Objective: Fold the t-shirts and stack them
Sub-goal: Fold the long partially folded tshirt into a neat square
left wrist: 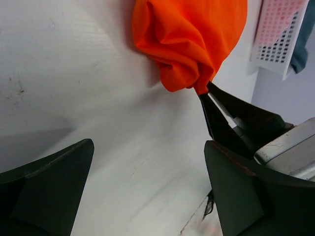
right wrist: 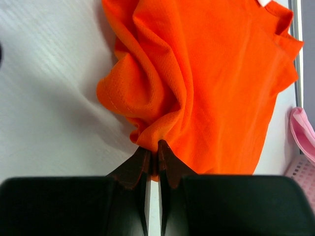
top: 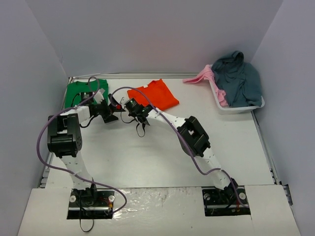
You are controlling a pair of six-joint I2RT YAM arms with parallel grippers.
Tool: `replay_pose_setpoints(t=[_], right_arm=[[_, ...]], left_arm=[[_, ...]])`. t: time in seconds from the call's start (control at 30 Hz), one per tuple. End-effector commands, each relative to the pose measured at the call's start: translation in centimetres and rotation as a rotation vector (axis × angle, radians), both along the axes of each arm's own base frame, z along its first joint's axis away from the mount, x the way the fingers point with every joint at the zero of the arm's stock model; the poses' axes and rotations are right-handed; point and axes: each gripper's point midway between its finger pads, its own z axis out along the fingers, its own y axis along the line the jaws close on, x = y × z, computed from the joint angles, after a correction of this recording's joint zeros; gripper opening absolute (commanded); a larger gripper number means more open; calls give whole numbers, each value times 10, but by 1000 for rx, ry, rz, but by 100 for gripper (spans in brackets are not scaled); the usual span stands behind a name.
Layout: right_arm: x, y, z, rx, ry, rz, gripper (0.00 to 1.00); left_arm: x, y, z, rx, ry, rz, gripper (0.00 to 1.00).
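My right fingers (right wrist: 147,164) are pinching the orange shirt's (right wrist: 211,73) near corner, and the rest lies away from me on the surface (top: 147,157). Left fingers (left wrist: 54,187) are spread wide right beside it. Green shirt (top: 81,89) sits back-left.

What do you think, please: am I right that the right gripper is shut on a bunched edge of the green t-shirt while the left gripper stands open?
Not quite: the colour is wrong. The right gripper is shut on a bunched edge of the orange t-shirt, as the right wrist view shows. The green t-shirt lies apart from it. The left gripper does stand open.
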Motion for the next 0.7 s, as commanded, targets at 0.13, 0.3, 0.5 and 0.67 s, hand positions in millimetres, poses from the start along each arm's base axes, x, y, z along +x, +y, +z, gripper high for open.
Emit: replay_pose_setpoints(t=[0.13,0.3,0.5,0.67], right_arm=[[-21,74,52,126,-71,142,0],[-32,86,61,140,-76,164,0],[-39,95,71,146,-84,182,0],[-47,102,79,175,-61,203,0]], left_arm=[[25,-48,5,-77,24,63,94],[28,-62,-14,-57,98,75,94],[29,-88,-37,-40,144,73,94],[43,-108,-36,-98,139,95,94]])
